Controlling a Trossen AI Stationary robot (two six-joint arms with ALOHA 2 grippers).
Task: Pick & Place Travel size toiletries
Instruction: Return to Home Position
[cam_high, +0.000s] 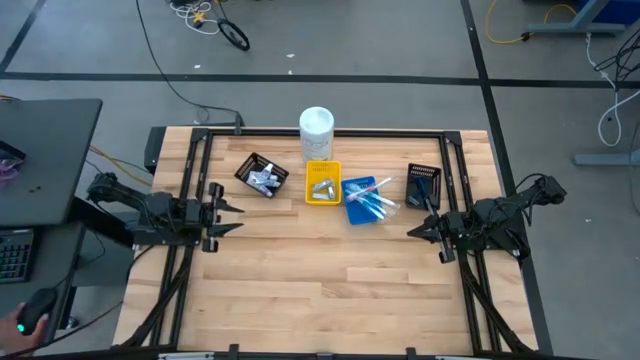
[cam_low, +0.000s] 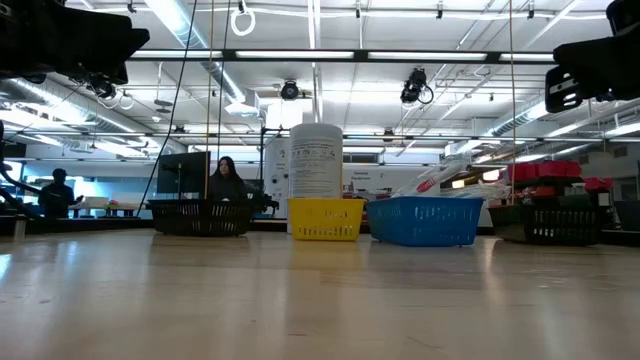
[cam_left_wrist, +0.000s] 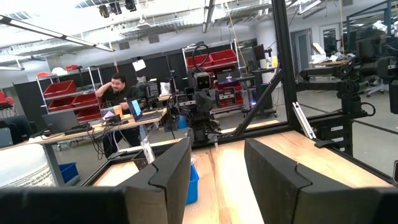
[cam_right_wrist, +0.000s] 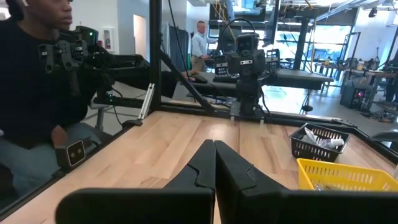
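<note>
Left end effector (cam_high: 230, 216): fingers spread, empty, above the left side of the counter (cam_high: 330, 285)
Right end effector (cam_high: 414, 232): clenched on nothing, over the right side
White tubes (cam_high: 264, 180): in the left black bin (cam_high: 243, 170)
Silvery pieces (cam_high: 322, 188): in the yellow bin (cam_high: 323, 164)
Toothbrushes (cam_high: 372, 195): lying across the blue bin (cam_high: 352, 213), beside the yellow one

Four bins (cam_low: 325, 222), one container (cam_high: 316, 124), perhaps three toothbrushes (cam_high: 372, 190)

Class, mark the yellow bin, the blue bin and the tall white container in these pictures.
yellow bin (cam_low: 325, 222): low view, on its front wall.
blue bin (cam_low: 425, 224): low view, on its front wall.
tall white container (cam_high: 316, 122): high view, on its round top.
</note>
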